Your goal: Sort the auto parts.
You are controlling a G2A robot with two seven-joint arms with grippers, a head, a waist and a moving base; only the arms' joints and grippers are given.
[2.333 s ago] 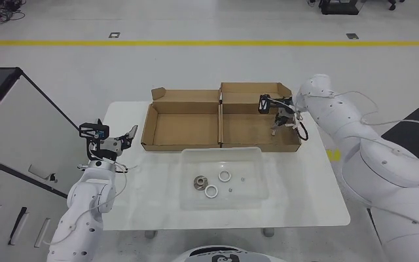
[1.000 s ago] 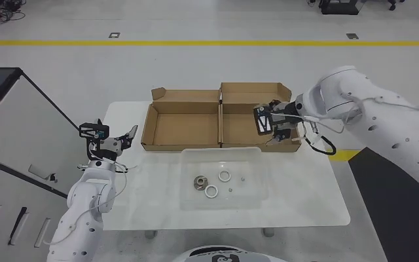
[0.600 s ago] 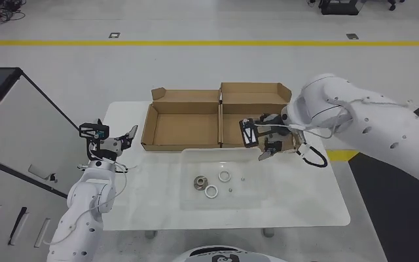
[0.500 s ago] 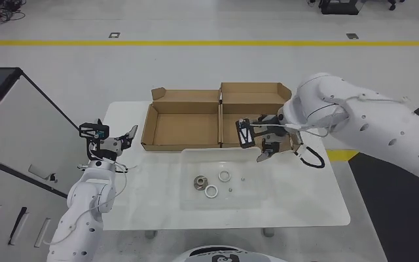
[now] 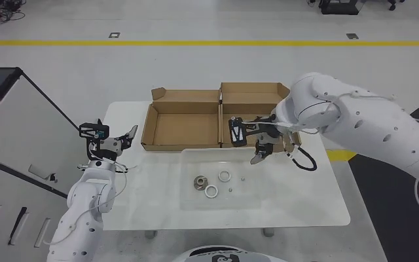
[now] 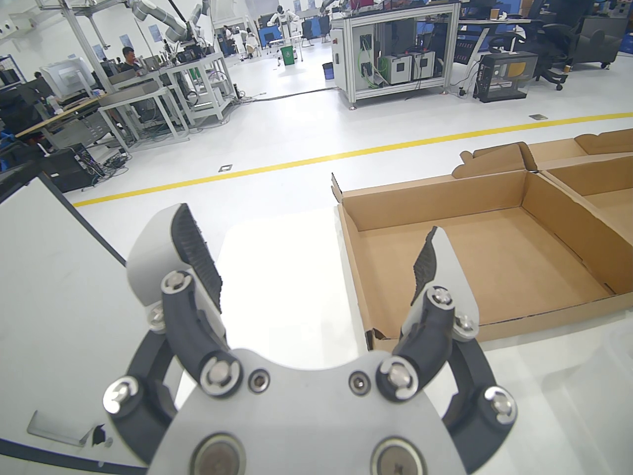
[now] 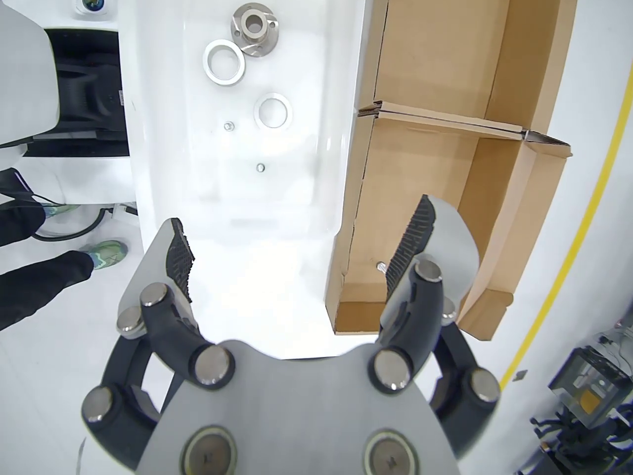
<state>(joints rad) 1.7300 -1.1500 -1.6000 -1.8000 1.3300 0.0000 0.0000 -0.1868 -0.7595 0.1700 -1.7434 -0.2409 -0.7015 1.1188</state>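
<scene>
Together, a grey flanged hub (image 7: 254,28) and two silvery rings (image 7: 223,61) share a tray (image 7: 158,150).

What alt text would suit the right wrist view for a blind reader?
The right gripper, open and empty, hangs above the border between a clear tray and two open cardboard boxes. The tray holds a flanged metal hub, two metal rings and two small fasteners; a small bolt lies in the nearer box.
</scene>
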